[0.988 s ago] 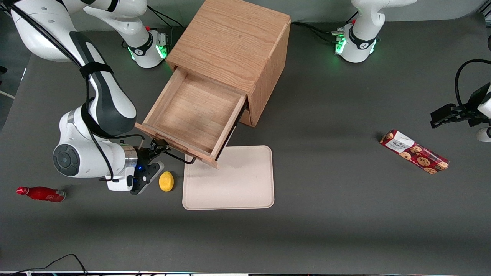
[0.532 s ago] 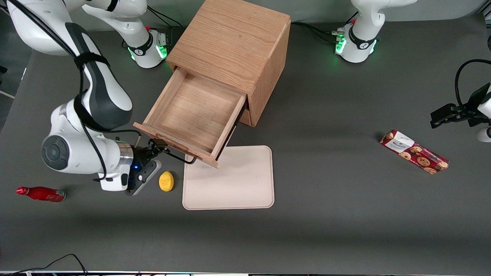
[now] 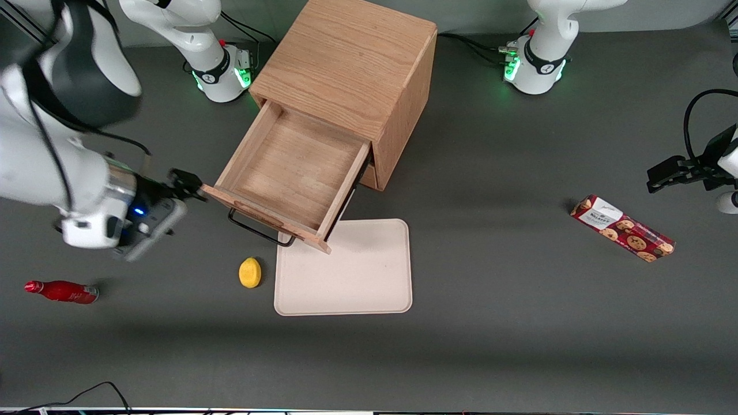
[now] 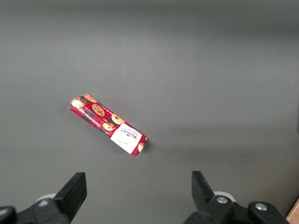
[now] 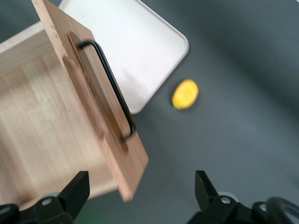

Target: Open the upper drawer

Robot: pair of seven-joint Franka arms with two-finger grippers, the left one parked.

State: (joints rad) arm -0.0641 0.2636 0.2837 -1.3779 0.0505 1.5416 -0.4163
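The upper drawer [image 3: 288, 173] of the light oak cabinet [image 3: 351, 63] stands pulled far out, its wooden tray empty. Its thin black bar handle [image 3: 259, 230] is free, with nothing holding it. My gripper [image 3: 187, 185] hangs above the table beside the corner of the drawer front nearest the working arm's end. It is open and holds nothing. In the right wrist view the drawer front [image 5: 93, 107] and the handle [image 5: 110, 79] lie ahead of the open gripper [image 5: 140, 189], with the corner of the front between the fingertips' lines. The lower drawer is hidden under the upper one.
A beige tray [image 3: 346, 271] lies on the table just in front of the open drawer, and a yellow lemon [image 3: 249, 272] sits beside it. A red bottle [image 3: 60, 291] lies toward the working arm's end. A cookie box [image 3: 622, 227] lies toward the parked arm's end.
My gripper let go of the drawer handle, rose and drew away toward the working arm's end. The drawer stays pulled out where it was.
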